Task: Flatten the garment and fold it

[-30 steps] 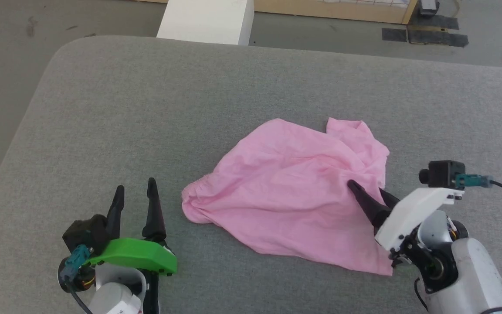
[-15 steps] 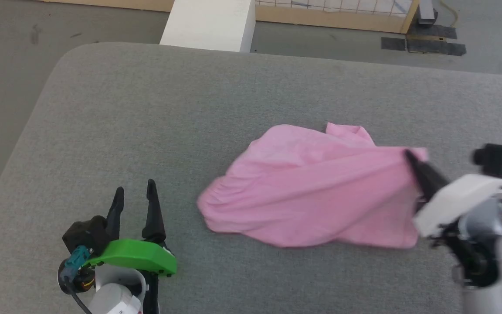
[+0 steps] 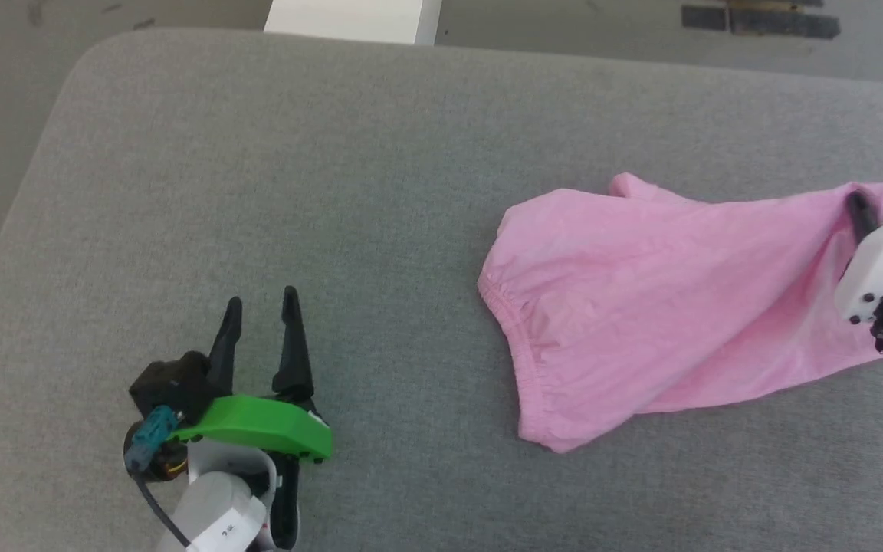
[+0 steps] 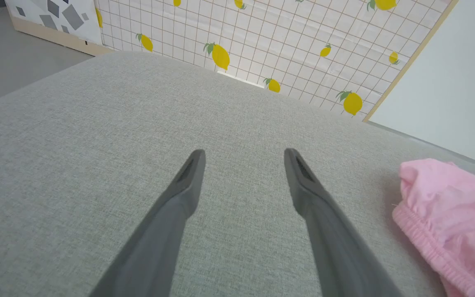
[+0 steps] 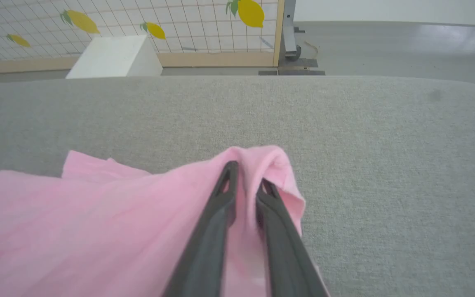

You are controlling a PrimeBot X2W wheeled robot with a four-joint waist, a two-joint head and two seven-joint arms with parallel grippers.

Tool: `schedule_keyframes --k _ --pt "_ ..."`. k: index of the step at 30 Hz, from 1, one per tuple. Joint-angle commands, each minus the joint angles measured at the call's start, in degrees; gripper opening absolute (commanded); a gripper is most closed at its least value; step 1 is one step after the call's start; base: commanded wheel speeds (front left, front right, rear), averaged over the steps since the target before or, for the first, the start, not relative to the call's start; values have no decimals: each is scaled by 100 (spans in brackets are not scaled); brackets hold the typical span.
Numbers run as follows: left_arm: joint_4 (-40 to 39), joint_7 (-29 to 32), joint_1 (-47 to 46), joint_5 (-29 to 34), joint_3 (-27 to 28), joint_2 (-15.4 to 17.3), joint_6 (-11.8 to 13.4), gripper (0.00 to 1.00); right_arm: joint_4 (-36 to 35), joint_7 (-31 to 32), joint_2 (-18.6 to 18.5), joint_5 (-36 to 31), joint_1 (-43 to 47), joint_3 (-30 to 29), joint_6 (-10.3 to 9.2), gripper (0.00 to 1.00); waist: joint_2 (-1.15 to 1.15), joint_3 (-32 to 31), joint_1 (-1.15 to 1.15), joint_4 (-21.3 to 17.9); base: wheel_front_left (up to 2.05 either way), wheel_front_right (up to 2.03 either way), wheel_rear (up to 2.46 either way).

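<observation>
The right gripper [image 5: 248, 175] pinches a fold of the one pink garment [image 3: 641, 291], fingers narrow on the cloth, its body cut off at the head view's edge. The garment lies on the right side of the grey pad [image 3: 257, 153], waistband [image 3: 518, 337] toward the left gripper [image 3: 261, 307], which sits well apart, fingers wide. A white label [image 3: 227, 527] on that arm is too small to read.
</observation>
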Motion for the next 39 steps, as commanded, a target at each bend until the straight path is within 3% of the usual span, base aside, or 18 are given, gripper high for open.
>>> schedule_keyframes --k 1,7,11,17,26,35,37,39 --pt "39 -23 -89 50 -30 -27 -47 100 165 -206 -48 -138 -107 34 -8 100 0 113 0 105 0 0 0" --pt "39 -25 -204 166 -123 -49 -185 100 45 -1394 42 -618 189 -20 -8 100 0 -55 0 -8 0 0 0" --pt "-2 -14 -273 290 -325 -33 -315 100 -684 -2073 297 -725 760 -152 -8 100 0 -233 0 -225 0 0 0" --pt "91 381 -681 669 -909 66 -573 100 -1643 -2573 590 -569 1854 457 -8 100 0 -338 0 -688 0 0 0" --pt "727 1854 -1507 1119 -1563 474 -927 100 -1563 -2740 661 -99 2173 1377 -8 100 0 -30 0 -1369 0 0 0" --pt "982 3294 -1994 1205 -1729 929 -1035 100 -1302 -2982 664 221 1939 1572 -8 100 0 281 0 -1724 0 0 0" --pt "920 3441 -2062 1169 -1732 1004 -1066 0 -1268 -3022 664 266 1901 1583 -8 100 0 329 0 -1761 0 0 0" --pt "820 3525 -2145 1101 -1701 1094 -1103 0 -1254 -3067 664 306 1858 1597 -8 100 0 385 0 -1796 0 0 0"
